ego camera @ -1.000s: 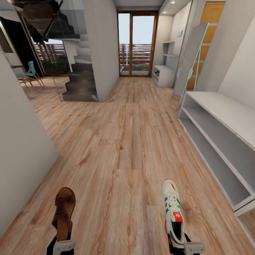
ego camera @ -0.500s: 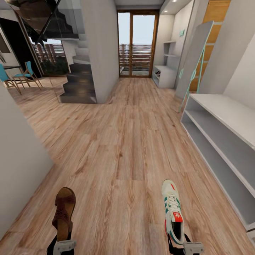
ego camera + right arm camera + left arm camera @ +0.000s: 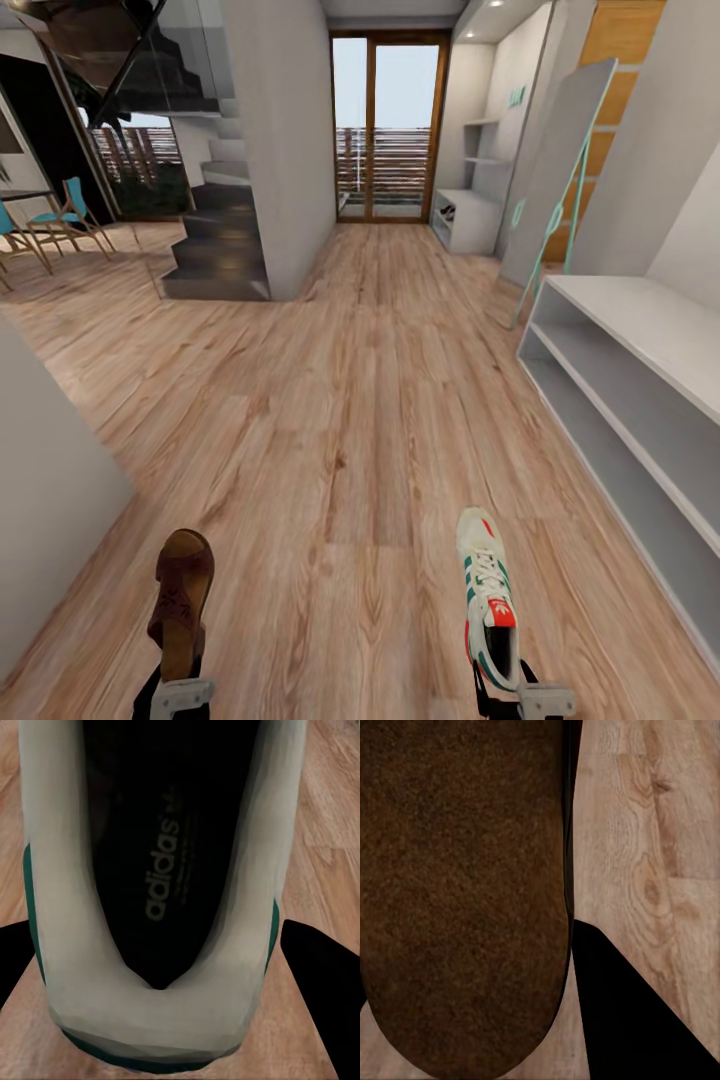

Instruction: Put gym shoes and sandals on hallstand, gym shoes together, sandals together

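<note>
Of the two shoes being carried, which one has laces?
The gym shoe, held at the right gripper: white with green stripes. The brown sandal has none.

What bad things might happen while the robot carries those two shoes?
The left tool seems to hold the sandal only by its heel end, so it might slip out and drop onto the floor. The right tool grips the gym shoe by its heel too; it could tip or fall. The hallstand is off to the right, so a turn might bump a shoe against its edge.
</note>
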You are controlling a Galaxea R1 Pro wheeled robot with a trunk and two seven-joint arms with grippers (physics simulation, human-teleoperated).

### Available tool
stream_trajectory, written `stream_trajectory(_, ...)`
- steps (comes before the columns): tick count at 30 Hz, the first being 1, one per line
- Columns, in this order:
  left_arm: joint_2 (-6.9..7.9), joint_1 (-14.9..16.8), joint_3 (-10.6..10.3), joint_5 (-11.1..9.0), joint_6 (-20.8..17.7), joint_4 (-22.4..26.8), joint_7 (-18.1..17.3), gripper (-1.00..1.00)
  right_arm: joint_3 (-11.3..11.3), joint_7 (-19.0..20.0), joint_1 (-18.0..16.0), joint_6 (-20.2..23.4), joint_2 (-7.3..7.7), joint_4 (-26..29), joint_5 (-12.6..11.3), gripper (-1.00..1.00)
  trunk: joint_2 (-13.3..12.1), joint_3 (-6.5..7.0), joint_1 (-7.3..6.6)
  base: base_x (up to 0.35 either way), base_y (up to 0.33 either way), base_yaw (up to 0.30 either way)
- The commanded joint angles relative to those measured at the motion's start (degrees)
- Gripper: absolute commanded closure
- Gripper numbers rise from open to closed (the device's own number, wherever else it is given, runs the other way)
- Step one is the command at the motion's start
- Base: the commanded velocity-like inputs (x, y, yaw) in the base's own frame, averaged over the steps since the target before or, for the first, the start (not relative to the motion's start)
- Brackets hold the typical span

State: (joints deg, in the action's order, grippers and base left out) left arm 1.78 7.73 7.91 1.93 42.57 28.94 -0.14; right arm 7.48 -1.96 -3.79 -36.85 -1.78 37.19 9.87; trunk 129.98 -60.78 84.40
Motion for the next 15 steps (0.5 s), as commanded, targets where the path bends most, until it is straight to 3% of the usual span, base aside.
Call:
stream_trajectory(1, -0.02, 0.0, 0.2, 0.4, 0.1, 0.0, 0.1, 1.00, 0.3, -0.2, 0.0, -0.2, -0.06, 0.0, 0.6, 1.00, 0.0, 0.05, 0.03, 0.339, 0.000, 0.000)
stream_trajectory(15, -0.02, 0.0, 0.2, 0.3, 0.1, 0.0, 0.0, 1.00, 0.3, -0.3, 0.0, -0.2, -0.06, -0.1, 0.6, 1.00, 0.0, 1.29, 0.03, 0.339, 0.000, 0.012)
